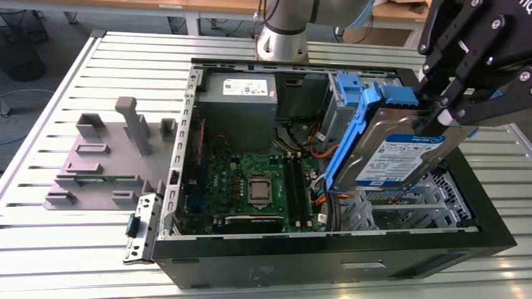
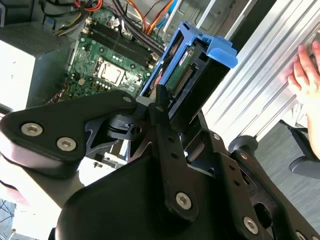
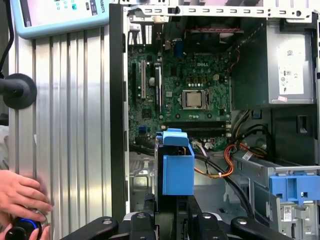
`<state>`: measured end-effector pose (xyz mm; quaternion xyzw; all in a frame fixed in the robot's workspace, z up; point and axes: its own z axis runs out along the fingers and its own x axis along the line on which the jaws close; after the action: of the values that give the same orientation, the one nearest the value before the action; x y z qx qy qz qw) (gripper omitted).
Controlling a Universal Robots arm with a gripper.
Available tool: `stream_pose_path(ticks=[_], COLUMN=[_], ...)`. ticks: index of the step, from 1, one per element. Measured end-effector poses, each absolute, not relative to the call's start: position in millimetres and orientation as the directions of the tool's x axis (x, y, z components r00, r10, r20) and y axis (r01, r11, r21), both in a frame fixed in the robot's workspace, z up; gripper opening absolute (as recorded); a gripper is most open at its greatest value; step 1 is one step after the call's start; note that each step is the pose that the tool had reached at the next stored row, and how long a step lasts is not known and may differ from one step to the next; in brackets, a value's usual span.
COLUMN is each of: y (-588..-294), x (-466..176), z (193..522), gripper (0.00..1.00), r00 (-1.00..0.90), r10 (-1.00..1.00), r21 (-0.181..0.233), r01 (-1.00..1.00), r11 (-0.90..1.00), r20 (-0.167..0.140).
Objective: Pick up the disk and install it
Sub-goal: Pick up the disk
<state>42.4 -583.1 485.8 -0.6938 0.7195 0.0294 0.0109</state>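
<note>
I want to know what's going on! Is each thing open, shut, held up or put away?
hand, shut on the disk.
disk, held tilted in the air over the open case, not yet installed.
computer case, lying on its side, open, side panel off.
processor, bare, no cooler on it.
power supply, mounted in a corner of the case.
</note>
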Motion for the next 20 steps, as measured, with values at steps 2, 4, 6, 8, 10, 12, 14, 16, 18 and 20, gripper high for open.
stream_pose_path(ticks=[2,4,6,8,10,12,14,16,18,20], y=[-583,-583,-583,-583,-583,-583,-584,-584,-585,-586], x=[48,55,61,67,74,80,86,91,96,99], z=[486,486,486,485,485,485,485,485,484,484], gripper=[0.35,0.35,0.35,0.35,0.35,0.35,0.35,0.35,0.35,0.35], r00=[-0.037,-0.037,-0.037,-0.037,-0.037,-0.037,-0.037,-0.037,-0.037,-0.037], r10=[-0.998,-0.998,-0.998,-0.998,-0.998,-0.998,-0.998,-0.998,-0.998,-0.998], r21=[0.027,0.027,0.027,0.027,0.028,0.028,0.028,0.028,0.028,0.029], r01=[-0.999,-0.999,-0.999,-0.999,-0.999,-0.999,-0.999,-0.999,-0.999,-0.999], r11=[0.036,0.036,0.036,0.036,0.036,0.036,0.035,0.036,0.036,0.036], r20=[-0.056,-0.057,-0.057,-0.057,-0.057,-0.057,-0.057,-0.057,-0.057,-0.056])
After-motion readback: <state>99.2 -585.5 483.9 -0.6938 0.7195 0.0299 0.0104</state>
